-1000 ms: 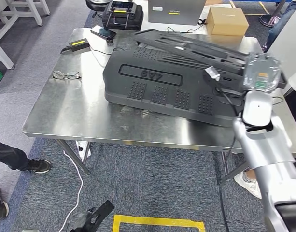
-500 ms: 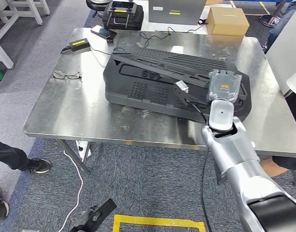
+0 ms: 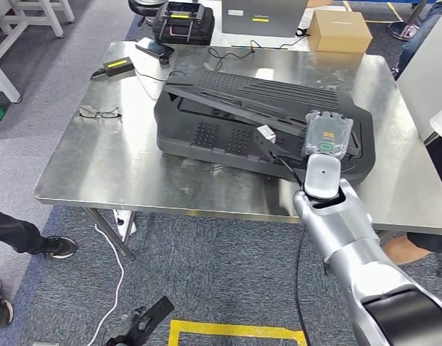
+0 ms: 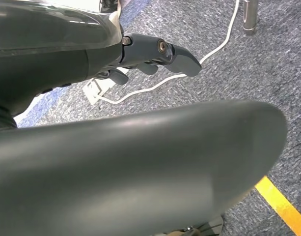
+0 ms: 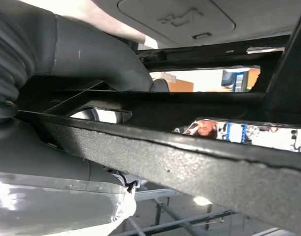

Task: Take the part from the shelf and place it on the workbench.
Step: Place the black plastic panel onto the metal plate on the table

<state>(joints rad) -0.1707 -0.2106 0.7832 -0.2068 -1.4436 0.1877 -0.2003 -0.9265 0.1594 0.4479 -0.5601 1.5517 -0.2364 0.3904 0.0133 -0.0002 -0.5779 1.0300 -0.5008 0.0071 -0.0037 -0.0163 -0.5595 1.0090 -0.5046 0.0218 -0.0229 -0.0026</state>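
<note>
Lower now: the flat black part, tilted over the black tray on the bench, has sunk nearer it within a second. Right hand grips its near edge; release likely next. Left hand hangs empty, fingers apart.

You have a steel workbench carrying the big black part, which runs out leftward from the right hand's fingers. Glasses and a charger lie on the left side of the bench, near each other.
</note>
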